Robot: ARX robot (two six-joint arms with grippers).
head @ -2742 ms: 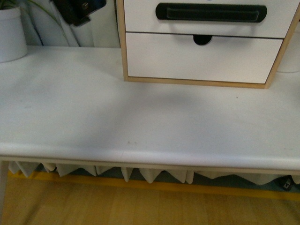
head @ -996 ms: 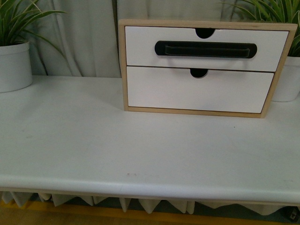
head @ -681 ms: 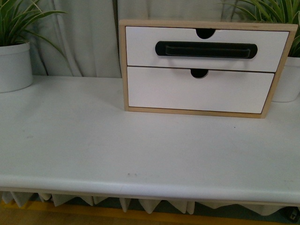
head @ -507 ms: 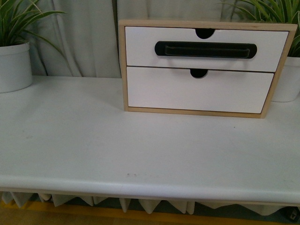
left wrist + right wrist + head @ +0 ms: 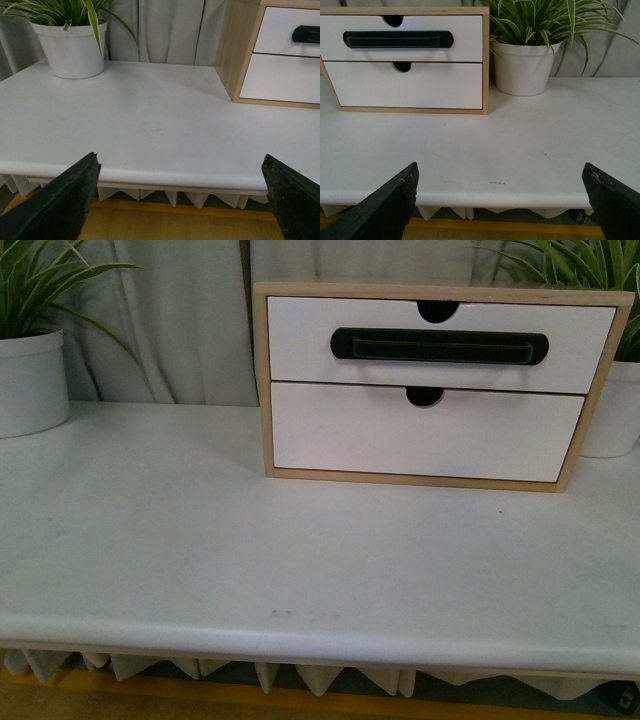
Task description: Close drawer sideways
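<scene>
The drawer (image 5: 300, 340) is the upper white front with a long black bar handle (image 5: 440, 345) and a semicircular notch, in a wood-framed cabinet (image 5: 259, 380) at the back of the table. It sits flush with the frame. It also shows in the right wrist view (image 5: 465, 45) and partly in the left wrist view (image 5: 277, 30). My left gripper (image 5: 182, 200) is open and empty, off the table's front edge. My right gripper (image 5: 502, 200) is open and empty, also off the front edge. Neither arm shows in the front view.
A plain white lower drawer (image 5: 340, 435) sits under the handled one. A white plant pot (image 5: 30, 380) stands at the back left and another (image 5: 610, 410) at the back right, next to the cabinet. The white table (image 5: 300, 560) spreads in front.
Since 2.7 s ago the front view has pulled back and up, so the whole cabinet and both pots show. A dark object at the top left has gone from view. Nothing has moved in the last second.
</scene>
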